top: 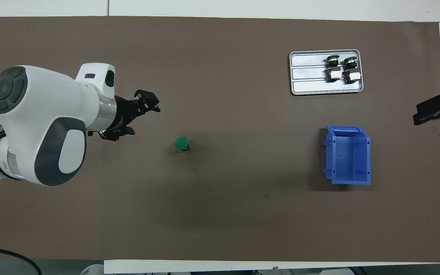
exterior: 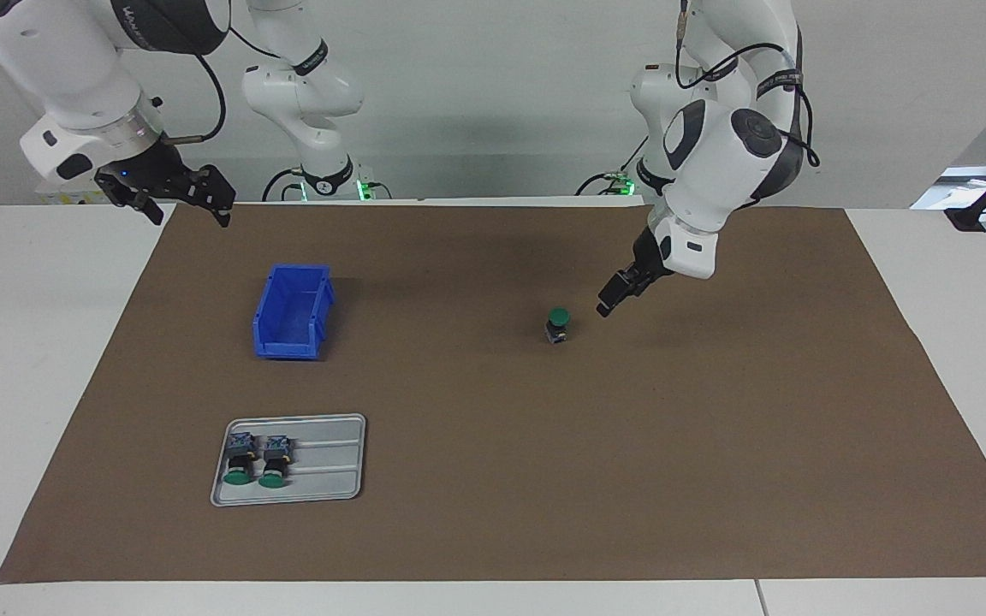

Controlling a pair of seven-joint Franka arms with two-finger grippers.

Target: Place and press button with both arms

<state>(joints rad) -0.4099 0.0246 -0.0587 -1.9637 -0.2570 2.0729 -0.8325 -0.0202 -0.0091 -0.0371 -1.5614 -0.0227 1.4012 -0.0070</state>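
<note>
Small green-capped, black-bodied push-button switch (exterior: pixel 557 325) upright on brown paper mat (exterior: pixel 715 445), near mid-table. Probably light, rigid, tippy; best pinched across the black body, cap pressed straight down. Left gripper (exterior: pixel 615 297) just beside, fingers spread wide; right gripper (exterior: pixel 169 190) waiting, spread, at mat's corner.

White jointed arms (exterior: pixel 715 162) with grey joint caps, black cables, black hands.
</note>
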